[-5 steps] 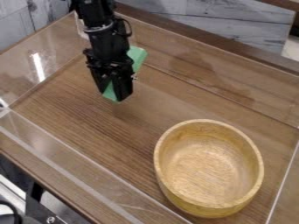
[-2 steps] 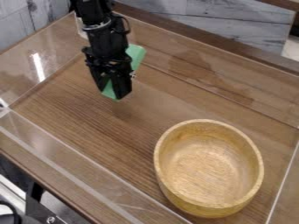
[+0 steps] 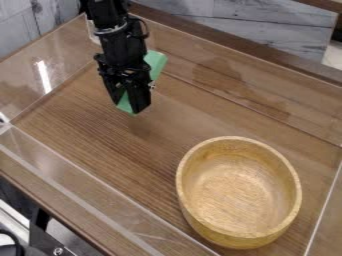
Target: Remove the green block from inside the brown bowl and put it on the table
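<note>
Camera view — gripper (image 3: 124,84) grips the green block (image 3: 139,90) — bowl (image 3: 239,192) apart

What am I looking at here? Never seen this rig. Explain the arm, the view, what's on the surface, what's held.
There is one view: a fixed-looking camera peering down at a wooden tabletop from above. The black machine at the upper left is a single robot arm, reaching down from the top edge of the picture. At its end is the gripper, shut on the green block, which shows at its tip and beside it. Whether the block touches the table is hard to tell from this angle. The other main item is the brown bowl, round and light tan, at the lower right. The block is outside it.
</note>
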Controlling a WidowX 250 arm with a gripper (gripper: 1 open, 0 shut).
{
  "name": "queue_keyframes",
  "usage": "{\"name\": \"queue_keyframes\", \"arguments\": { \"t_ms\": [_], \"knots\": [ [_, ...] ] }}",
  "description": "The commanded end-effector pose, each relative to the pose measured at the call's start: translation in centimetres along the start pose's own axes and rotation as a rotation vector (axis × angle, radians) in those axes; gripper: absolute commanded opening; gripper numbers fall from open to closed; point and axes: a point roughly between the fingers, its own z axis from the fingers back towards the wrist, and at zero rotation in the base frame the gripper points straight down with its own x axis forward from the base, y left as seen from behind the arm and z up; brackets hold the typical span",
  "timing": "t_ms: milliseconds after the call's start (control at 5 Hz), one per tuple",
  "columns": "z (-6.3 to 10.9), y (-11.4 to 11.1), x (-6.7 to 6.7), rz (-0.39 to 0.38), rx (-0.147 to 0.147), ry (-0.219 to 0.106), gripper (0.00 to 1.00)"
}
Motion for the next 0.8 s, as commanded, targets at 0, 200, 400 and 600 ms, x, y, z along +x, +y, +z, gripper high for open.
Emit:
{"name": "queue_keyframes", "arguments": {
  "t_ms": [0, 200, 400, 600],
  "knots": [
    [1.25, 0.47, 0.64, 0.0, 0.02, -0.043, 0.0],
    [1.19, 0.41, 0.57, -0.005, 0.016, -0.043, 0.0],
    [1.12, 0.37, 0.5, -0.009, 0.013, -0.041, 0.0],
    [1.04, 0.33, 0.43, -0.013, 0.01, -0.04, 0.0]
  ]
}}
